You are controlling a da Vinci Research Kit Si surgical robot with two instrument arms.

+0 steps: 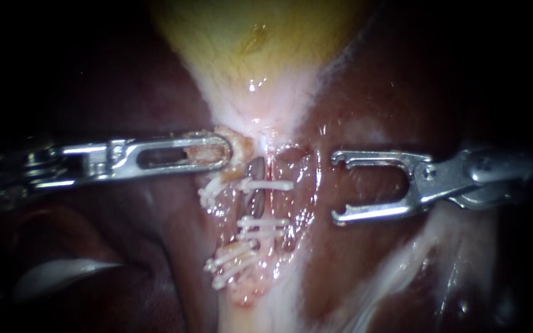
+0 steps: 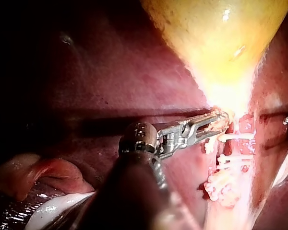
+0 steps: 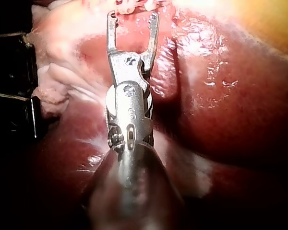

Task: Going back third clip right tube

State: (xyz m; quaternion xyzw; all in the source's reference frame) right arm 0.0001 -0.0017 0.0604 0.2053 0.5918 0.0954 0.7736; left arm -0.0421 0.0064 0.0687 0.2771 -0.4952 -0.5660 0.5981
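Over on the left side of the dark red, wet liver (image 1: 371,98): slim steel left instrument (image 1: 224,151) with long slotted jaws, lying flat and clamped right down on a pale, crumbly lump of tissue (image 1: 242,148). No gap to speak of, both jaws biting that lump from two sides. Grip sitting at the narrow neck of the yellow, tapering gallbladder (image 1: 248,37). Same deal from the left wrist camera, jaw tips buried in the pale lump just under the yellow bulge.

Next along, in the middle and just below that grip: small white plastic clips (image 1: 266,184), stacked in two rough columns. Right-hand column set crosswise on the pinkish, glistening right tube (image 1: 271,203), one up top and two more close together lower down. Left-hand column splayed at an angle, a short one up high and a pair near the bottom. Dark slit between the two columns near the top.

Further right, clear of the clips and touching none of them: shiny right instrument (image 1: 335,186) with thin hooked jaws, gaping wide, holding nothing, just bare liver showing through the gap. Can't tell whether resting on the liver or just above it. From the right wrist camera, same wide fork aimed at the clips, a few white bars peeking in just ahead of the jaw tips.
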